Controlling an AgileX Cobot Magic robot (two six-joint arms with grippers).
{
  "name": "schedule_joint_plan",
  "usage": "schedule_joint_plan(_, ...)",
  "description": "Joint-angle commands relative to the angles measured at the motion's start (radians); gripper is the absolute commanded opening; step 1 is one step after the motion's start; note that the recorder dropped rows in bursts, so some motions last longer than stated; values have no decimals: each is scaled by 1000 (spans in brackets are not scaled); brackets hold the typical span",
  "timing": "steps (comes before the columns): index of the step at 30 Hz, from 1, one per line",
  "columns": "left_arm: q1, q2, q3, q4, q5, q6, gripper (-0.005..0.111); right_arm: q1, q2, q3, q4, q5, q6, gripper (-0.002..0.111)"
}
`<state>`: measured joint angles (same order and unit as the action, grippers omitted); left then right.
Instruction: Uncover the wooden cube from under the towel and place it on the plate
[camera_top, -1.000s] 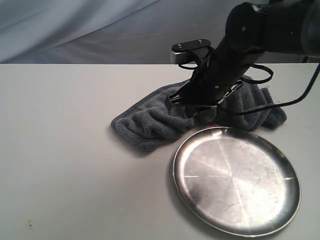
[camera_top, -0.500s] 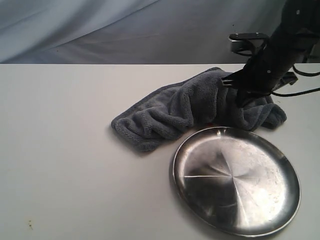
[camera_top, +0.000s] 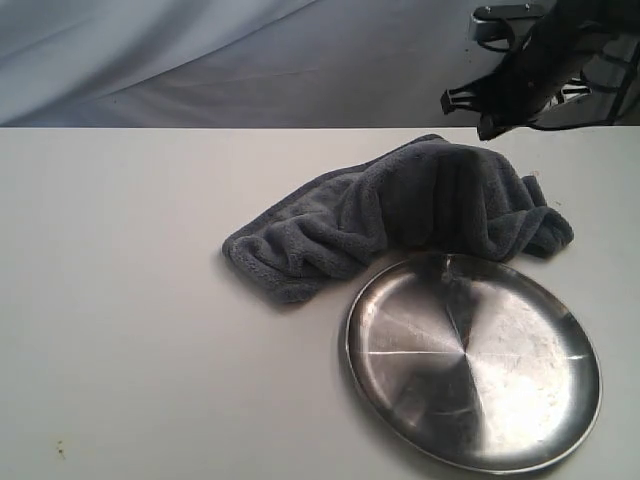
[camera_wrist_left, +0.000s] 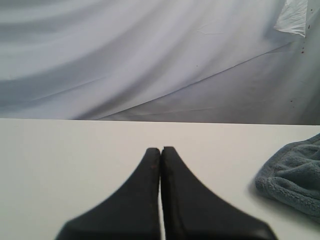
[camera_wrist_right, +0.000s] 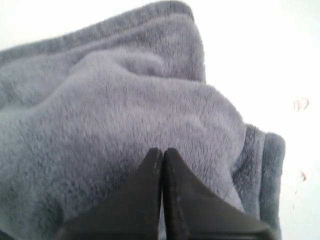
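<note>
Exterior view: the towel (camera_top: 400, 215) lay bunched on the worktop (camera_top: 150, 300) against the far rim of the empty plate (camera_top: 470, 400). The wooden cube was not visible and was judged to sit under the hump, with the right hand (camera_top: 475, 110) hanging above it. Left wrist view, covering an arm the exterior view did not show: the left hand (camera_wrist_left: 161, 150) was pressed closed on nothing over bare worktop, the towel's edge off to one side. Right wrist view, settling what the exterior view left unclear: the right hand (camera_wrist_right: 162, 152) was likewise closed and empty directly over the plush. It should part, pinch a free edge rather than the hump, and draw the cloth away from the plate.
</note>
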<state>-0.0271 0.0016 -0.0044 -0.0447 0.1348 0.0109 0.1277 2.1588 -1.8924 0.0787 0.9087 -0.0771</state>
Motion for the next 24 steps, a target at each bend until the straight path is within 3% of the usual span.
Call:
schedule_joint_plan(1, -1, -2, 4, 1, -2, -3, 1, 12, 45, -144, -3, 41, 26, 0)
schedule_joint_plan(11, -1, -2, 4, 1, -2, -1, 1, 210, 160, -204, 54, 1, 14, 0)
schedule_joint_plan(17, -1, -2, 4, 1, -2, -3, 1, 317, 149, -204, 54, 76, 3, 0)
schedule_joint_plan(24, -1, -2, 4, 1, -2, -3, 1, 351, 76, -100, 63, 180, -30, 0)
